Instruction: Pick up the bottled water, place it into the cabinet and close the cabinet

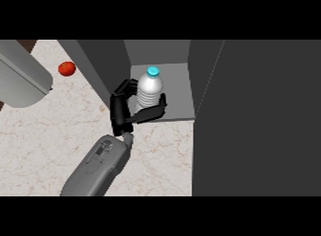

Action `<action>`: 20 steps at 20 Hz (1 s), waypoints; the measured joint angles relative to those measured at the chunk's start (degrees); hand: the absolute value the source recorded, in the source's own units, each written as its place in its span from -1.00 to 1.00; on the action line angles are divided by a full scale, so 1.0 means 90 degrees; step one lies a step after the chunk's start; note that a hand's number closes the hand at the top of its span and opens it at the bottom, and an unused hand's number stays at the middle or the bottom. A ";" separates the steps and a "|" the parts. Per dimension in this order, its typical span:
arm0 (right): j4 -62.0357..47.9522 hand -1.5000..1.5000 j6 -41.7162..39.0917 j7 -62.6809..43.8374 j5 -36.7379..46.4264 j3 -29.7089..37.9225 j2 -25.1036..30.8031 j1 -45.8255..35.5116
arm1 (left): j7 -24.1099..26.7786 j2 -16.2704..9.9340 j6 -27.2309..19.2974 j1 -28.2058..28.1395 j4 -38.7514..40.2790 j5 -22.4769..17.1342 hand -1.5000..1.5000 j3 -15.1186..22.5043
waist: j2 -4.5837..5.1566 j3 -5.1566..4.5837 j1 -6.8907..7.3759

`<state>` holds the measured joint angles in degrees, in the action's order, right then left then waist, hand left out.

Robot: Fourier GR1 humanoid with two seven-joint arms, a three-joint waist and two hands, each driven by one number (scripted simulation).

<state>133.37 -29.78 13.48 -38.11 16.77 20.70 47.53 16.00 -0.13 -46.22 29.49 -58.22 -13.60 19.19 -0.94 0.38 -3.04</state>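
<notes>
- The left hand (126,108) is curling its fingers and thumb around the bottled water (150,90), gripping it upright.
- The bottle is sitting just inside the open cabinet (173,106), on or just above its grey floor, near the front edge.
- The placing step is under way; next the hand is likely needing to let go and back out before shutting the dark door (265,120) at right.
- A red fruit (67,68) is lying on the counter (47,138), far left.
- The right hand is showing nowhere.

The bottled water (149,90) has its lower body hidden behind the hand (126,110); the cabinet (258,120) door blocks everything right of it.
</notes>
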 measured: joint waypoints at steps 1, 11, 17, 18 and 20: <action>-0.0010 -1.00 0.0005 0.0011 -0.0008 0.0004 0.0013 -0.0046 | -0.0039 -0.0010 -0.0075 0.0024 0.0020 0.0020 -1.00 0.0024 | 0.0005 0.0001 -0.0005; -0.0019 -1.00 0.0016 0.0009 -0.0074 -0.0102 0.0031 -0.0098 | -0.0220 -0.0257 0.0979 0.2530 0.2644 -0.0014 -1.00 -0.0657 | 0.0254 -0.0055 -0.0253; -0.0007 -1.00 -0.0003 -0.0006 -0.0124 -0.0081 0.0076 -0.0049 | 0.0325 -0.0241 0.1375 0.3206 0.3643 -0.0084 -1.00 -0.1064 | 0.0271 -0.0061 -0.0249; -0.0011 -1.00 0.0019 -0.0010 -0.0130 -0.0071 0.0070 -0.0063 | 0.0482 -0.0208 0.1444 0.3268 0.3742 -0.0105 -1.00 -0.1130 | 0.0272 -0.0061 -0.0235; -0.0006 -1.00 0.0029 -0.0001 -0.0145 -0.0043 0.0077 -0.0051 | 0.0739 -0.0138 0.1621 0.3406 0.3837 -0.0209 -1.00 -0.1294 | 0.0270 -0.0062 -0.0228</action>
<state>133.32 -29.51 13.47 -39.41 16.38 21.39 47.06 22.65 -1.37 -31.63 60.15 -23.69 -15.48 7.54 1.49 -0.18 -5.09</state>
